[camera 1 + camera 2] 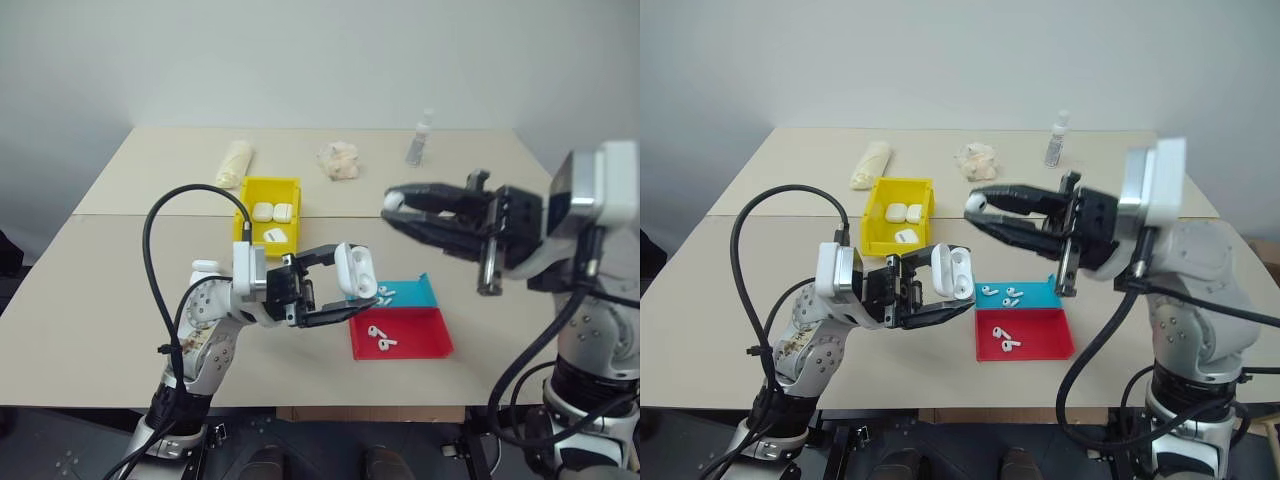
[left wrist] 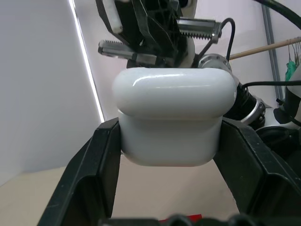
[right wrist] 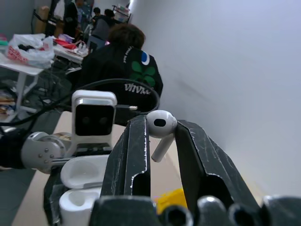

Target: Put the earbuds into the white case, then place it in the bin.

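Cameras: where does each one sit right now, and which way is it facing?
Left eye view: on the head, looking forward and down at the table, the yellow bin and both arms.
Right eye view: the same scene from the head's other eye.
Left wrist view: looks along the left claw, shut on the white case; the right claw's fingers lie beyond.
Right wrist view: looks along the right claw, shut on an earbud; the left arm with the open case is behind, people farther back.
Shared: both wrist views show the case.
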You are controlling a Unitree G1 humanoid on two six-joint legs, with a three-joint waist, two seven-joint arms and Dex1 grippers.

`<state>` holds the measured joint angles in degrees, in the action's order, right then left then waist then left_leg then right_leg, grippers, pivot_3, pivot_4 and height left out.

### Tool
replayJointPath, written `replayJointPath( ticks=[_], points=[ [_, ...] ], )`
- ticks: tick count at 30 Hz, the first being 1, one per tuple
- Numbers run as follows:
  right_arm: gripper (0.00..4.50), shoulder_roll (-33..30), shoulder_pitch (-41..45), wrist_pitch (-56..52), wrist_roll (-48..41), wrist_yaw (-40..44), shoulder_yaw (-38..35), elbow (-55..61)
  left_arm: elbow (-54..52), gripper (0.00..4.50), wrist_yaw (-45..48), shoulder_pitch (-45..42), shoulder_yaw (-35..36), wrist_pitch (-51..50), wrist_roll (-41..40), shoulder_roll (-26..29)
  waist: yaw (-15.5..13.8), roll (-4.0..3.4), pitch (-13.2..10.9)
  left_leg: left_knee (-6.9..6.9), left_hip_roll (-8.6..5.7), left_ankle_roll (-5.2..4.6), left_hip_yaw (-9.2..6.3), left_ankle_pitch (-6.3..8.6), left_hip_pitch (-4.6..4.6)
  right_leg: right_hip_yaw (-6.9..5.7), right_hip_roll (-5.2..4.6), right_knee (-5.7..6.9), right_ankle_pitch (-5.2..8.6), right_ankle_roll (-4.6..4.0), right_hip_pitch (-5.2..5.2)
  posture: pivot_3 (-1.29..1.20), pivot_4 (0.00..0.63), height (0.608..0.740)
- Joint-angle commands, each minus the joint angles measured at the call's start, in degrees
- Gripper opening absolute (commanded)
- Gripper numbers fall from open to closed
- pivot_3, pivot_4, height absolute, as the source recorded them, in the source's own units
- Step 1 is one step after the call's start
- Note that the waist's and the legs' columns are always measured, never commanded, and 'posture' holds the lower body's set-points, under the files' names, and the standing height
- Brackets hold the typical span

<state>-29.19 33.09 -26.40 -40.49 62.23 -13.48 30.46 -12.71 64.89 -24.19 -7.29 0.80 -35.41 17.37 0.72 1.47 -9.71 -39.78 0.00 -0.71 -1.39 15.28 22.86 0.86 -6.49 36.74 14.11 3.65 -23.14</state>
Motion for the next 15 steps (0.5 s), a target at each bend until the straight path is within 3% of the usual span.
replayJointPath(
  ticks=[1,15],
  points=[
    [0.73,-0.6,-0.7,3.8,-1.8,1.6,0.9,0.7,-2.1,2.78,1.0,-0.9,0.4,-0.5,-1.2,0.4,0.0,0.00,0.0,0.00,0.00,0.00,0.00,0.00,-0.01,0.00,0.00,-0.01,0.00,0.00,0.00,0.00,0.150,0.740],
    [0.73,-1.2,-2.0,13.3,2.4,5.0,7.2,-5.0,-3.1,2.78,1.1,-1.4,0.2,-2.6,-1.1,1.5,0.0,0.00,0.0,0.00,0.01,0.00,-0.01,0.00,-0.04,0.01,0.02,-0.01,0.00,0.00,0.01,0.00,0.150,0.740]
  ],
)
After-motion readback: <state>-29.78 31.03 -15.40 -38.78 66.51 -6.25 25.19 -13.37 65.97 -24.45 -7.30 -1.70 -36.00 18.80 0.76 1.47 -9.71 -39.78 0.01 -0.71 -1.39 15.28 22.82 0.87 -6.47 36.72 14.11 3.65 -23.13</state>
